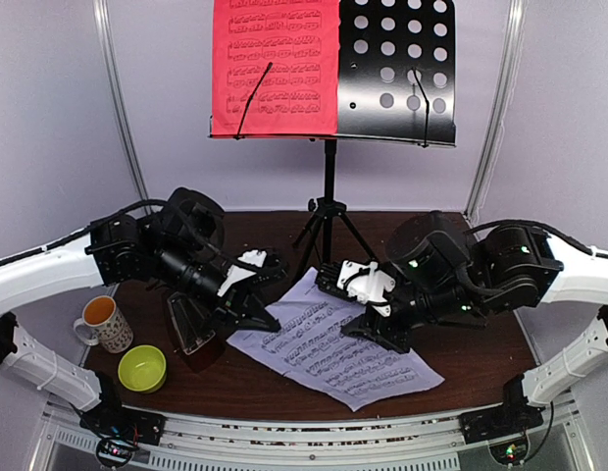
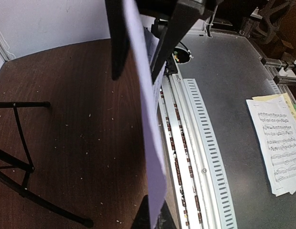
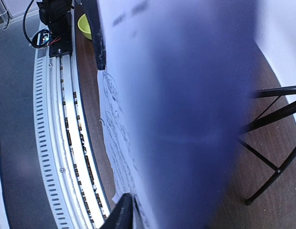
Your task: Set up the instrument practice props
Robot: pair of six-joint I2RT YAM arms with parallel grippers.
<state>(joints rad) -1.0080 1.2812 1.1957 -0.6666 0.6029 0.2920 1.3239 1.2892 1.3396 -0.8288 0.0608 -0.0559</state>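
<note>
Red sheet [image 1: 275, 64]: one is counted; it is propped on the left half of the perforated desk, behind a wire retainer.
White sheet [image 1: 333, 353]: one is counted; it is held up off the bench [image 1: 471, 358] between the two grippers, with its far edge raised.
Music stand [image 1: 329, 177]: one is counted, set on tripod legs at the back of the bench.
Metronome [image 1: 191, 329]: one is counted, stood just beside the left gripper and apart from the white sheet.
Left gripper [image 2: 137, 67]: the fingers [image 2: 120, 43] are closed on the white sheet, which is seen edge-on, pinched between them.
Right gripper [image 1: 333, 283]: it is placed at the sheet's far right edge. One finger [image 3: 98, 33] is seen against the paper and the other is hidden by it, so the grip cannot be told.
Mug [image 1: 106, 324] and bowl [image 1: 142, 368]: one of each is counted, at the near left.
Printed page [image 2: 277, 138]: one more is seen beyond the rail.
</note>
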